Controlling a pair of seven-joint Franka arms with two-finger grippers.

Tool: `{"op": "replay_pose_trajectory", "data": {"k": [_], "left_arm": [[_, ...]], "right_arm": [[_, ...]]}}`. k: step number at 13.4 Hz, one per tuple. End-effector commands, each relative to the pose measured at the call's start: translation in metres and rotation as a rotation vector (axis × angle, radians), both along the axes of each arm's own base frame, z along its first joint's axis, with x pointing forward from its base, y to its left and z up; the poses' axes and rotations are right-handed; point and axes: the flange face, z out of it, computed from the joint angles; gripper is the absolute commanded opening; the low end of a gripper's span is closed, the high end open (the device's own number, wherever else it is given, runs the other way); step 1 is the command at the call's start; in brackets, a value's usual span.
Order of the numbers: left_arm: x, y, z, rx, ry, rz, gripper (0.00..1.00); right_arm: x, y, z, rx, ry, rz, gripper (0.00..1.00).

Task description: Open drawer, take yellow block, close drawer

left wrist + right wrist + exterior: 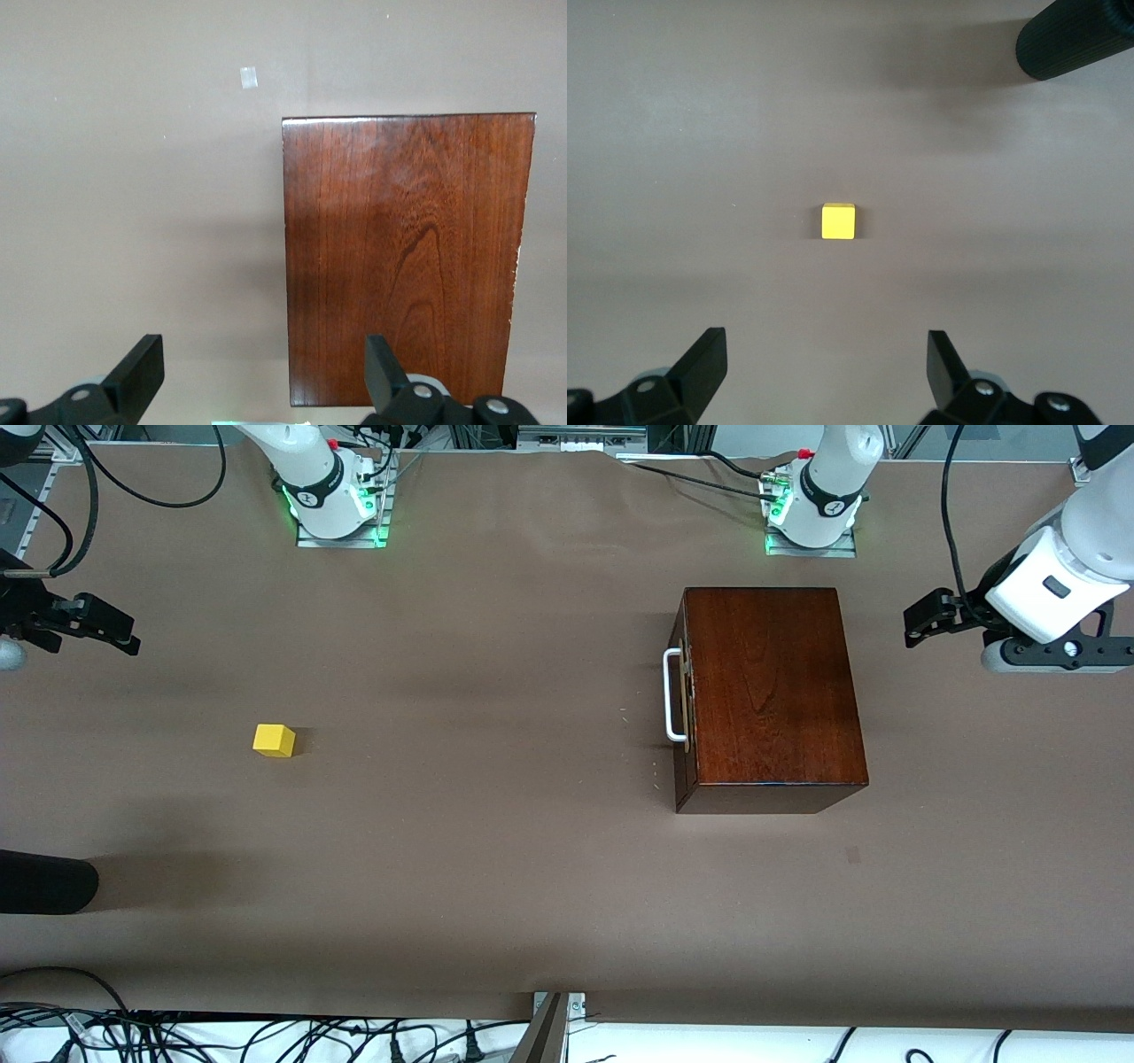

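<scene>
The left gripper (264,376) hangs with its jaws spread wide and nothing between them, up in the air at the left arm's end of the tabletop (496,646). In the left wrist view its two dark fingers (142,367) frame the edge of the wooden box (407,257), whose polished reddish-brown top fills much of that view. In the front view this gripper (926,615) sits just beside the box (771,691), apart from it.

The right gripper (826,372) is likewise released, jaws wide and empty, held above the tabletop at the right arm's end. In the right wrist view the yellow block (838,221) lies between the lines of its two fingers (704,363), on the brown surface and well clear of them. In the front view this gripper (111,631) shows at the picture's edge.

The yellow block (274,740) rests alone on the open tabletop, toward the right arm's end, well apart from the box.

The drawer (684,691) is shut, flush in the box, its dark front facing the right arm's end. Its white bar handle (671,695) stands out from that front, untouched.

A black cylindrical object (44,881) pokes in at the right arm's end, nearer the front camera than the block; it shows also in the right wrist view (1076,35).
</scene>
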Motion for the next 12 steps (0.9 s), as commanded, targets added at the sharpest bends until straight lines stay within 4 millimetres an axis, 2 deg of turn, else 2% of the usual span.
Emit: {"op": "replay_pose_trajectory", "data": {"k": [1,5,9,12], "left_arm": [[-0.014,0.005,-0.001,0.01,-0.043,-0.029,1.0],[-0.014,-0.001,0.003,0.01,-0.049,-0.035,1.0],[-0.013,0.013,0.005,0.002,-0.048,-0.001,1.0],[-0.014,0.015,0.006,0.0,-0.049,0.003,1.0]], "right_arm": [[-0.002,-0.001,0.014,-0.002,-0.003,-0.017,1.0],[-0.002,0.001,0.017,0.0,-0.001,-0.014,1.0],[-0.003,-0.002,0.018,-0.002,0.008,-0.021,1.0],[-0.003,-0.002,0.018,-0.002,0.008,-0.024,1.0]]}}
